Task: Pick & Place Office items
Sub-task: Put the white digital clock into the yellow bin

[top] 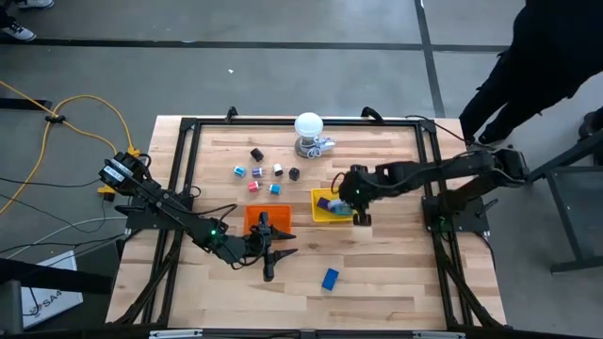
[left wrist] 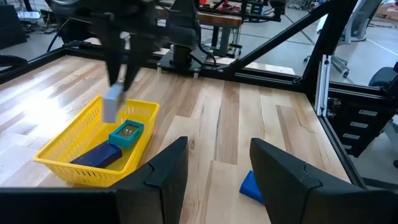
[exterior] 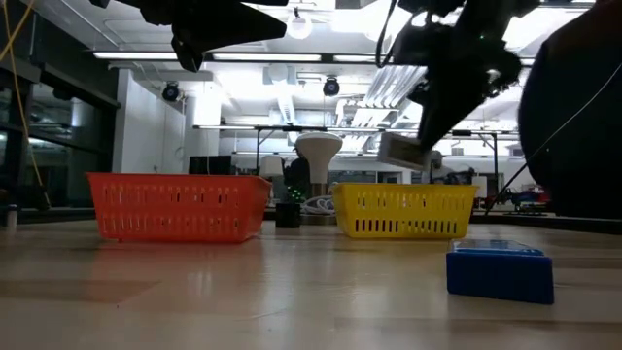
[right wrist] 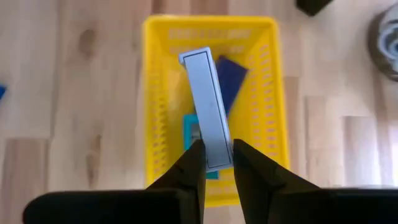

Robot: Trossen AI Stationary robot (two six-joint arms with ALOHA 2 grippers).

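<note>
My right gripper (top: pixel 347 202) hangs over the yellow tray (top: pixel 325 215), shut on a flat grey block (right wrist: pixel 208 112). A dark blue block (left wrist: pixel 98 155) and a teal block (left wrist: pixel 127 134) lie in that tray. My left gripper (left wrist: pixel 217 149) is open and touches nothing; it hovers near the orange tray (top: pixel 254 221). A blue block (top: pixel 330 279) lies flat on the table nearer the front edge. Several small black, blue, red and white pieces (top: pixel 265 174) sit on the table towards its far side. My right gripper pinches the grey block between its two fingers at the block's upper end (right wrist: pixel 214 158). The fingers come from above, pointing down. The block is lifted clear and hangs below the fingers, slightly tilted, above the yellow tray's inside (exterior: pixel 403 151).
A white ball on a metallic base (top: pixel 309 130) stands at the far side, just behind the yellow tray. The black frame rail (top: pixel 179 188) runs around the table. A person in dark clothes (top: pixel 546 56) stands beyond the far right corner. Bare wood shows along the near edge.
</note>
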